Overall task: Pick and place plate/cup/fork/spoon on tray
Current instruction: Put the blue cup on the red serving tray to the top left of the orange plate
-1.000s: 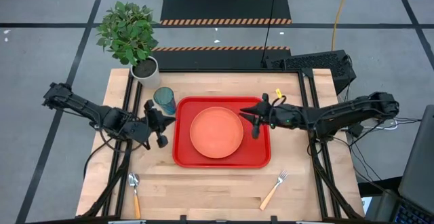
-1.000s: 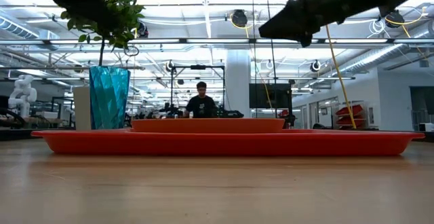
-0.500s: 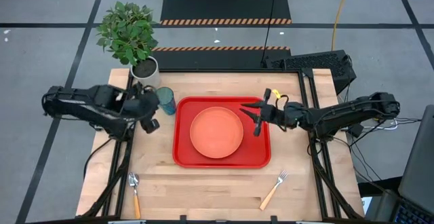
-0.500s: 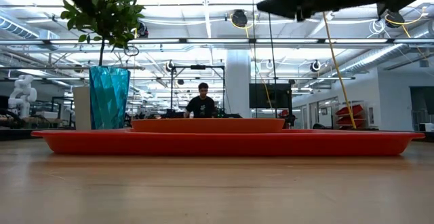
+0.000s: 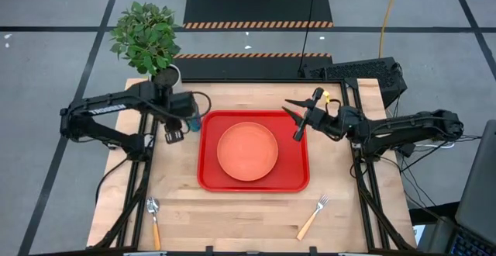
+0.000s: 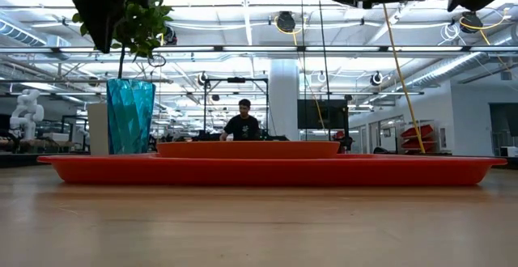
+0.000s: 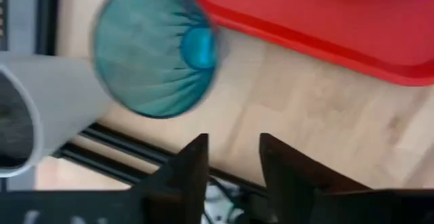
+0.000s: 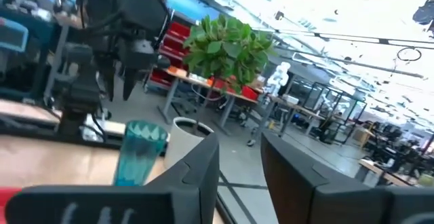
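The teal cup (image 5: 192,119) stands upright on the wood just off the red tray's (image 5: 211,174) far left corner. The salmon plate (image 5: 247,151) lies flat in the tray. My left gripper (image 5: 173,132) hangs above the table beside the cup, pointing down, open; in its wrist view the cup's mouth (image 7: 152,47) shows ahead of the gripper (image 7: 232,159). My right gripper (image 5: 297,120) is raised over the tray's far right corner, open and empty (image 8: 239,166). The spoon (image 5: 153,219) and the fork (image 5: 312,216) lie near the front edge.
A white pot (image 5: 166,77) with a green plant stands at the far left corner, close behind the cup (image 6: 129,115). The low view shows a person far off in the room behind the tray (image 6: 267,170).
My left gripper has left the tray's left edge and gone toward the far edge, turning to point down beside the cup. My right gripper has risen above the tray's far right corner and drawn slightly toward the far right. Cup, plate and tray have stayed put.
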You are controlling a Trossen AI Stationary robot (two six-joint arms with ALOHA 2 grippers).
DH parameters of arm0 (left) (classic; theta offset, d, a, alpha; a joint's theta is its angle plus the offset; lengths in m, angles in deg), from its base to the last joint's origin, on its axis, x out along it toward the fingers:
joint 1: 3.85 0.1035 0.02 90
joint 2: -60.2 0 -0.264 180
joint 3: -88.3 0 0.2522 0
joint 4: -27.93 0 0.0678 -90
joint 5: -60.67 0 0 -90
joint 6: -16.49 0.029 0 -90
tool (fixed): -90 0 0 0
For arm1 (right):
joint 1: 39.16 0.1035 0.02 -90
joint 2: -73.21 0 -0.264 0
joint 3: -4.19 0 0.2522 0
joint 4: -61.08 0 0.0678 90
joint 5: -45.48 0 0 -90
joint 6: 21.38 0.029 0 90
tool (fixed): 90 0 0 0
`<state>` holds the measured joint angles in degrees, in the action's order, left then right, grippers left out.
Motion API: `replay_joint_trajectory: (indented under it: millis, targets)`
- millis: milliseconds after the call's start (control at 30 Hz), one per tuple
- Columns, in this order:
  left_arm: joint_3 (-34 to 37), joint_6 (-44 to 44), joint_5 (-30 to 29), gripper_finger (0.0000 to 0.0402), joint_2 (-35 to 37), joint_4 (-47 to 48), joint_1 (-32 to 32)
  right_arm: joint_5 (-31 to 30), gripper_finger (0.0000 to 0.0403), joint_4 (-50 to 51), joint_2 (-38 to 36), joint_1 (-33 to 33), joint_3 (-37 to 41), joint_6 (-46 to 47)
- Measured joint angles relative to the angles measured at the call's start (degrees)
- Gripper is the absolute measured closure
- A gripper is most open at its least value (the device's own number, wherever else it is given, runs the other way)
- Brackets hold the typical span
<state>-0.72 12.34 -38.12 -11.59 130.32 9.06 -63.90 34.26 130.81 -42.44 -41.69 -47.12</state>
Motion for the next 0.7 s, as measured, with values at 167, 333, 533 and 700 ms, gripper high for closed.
replay_joint_trajectory:
  millis: [167, 333, 533, 700]
  targets:
    - [0.00, 6.91, -0.34, 0.0218, 0.00, -0.81, 4.63, -0.02, 0.0295, 2.28, -1.34, -1.86, 0.00, -0.50]
    - [0.02, 12.58, -0.02, 0.0208, -0.93, -2.78, 6.43, -0.01, 0.0295, 3.80, -1.81, -2.78, 0.00, 1.09]
    - [0.06, 15.69, 0.80, 0.0227, -4.84, -3.68, 7.05, 0.00, 0.0295, 4.07, -1.79, -2.78, 0.00, 2.68]
    - [0.07, 16.29, 0.84, 0.0233, -7.45, -5.20, 7.05, 0.00, 0.0295, 5.93, -1.79, -2.78, 0.00, 3.63]
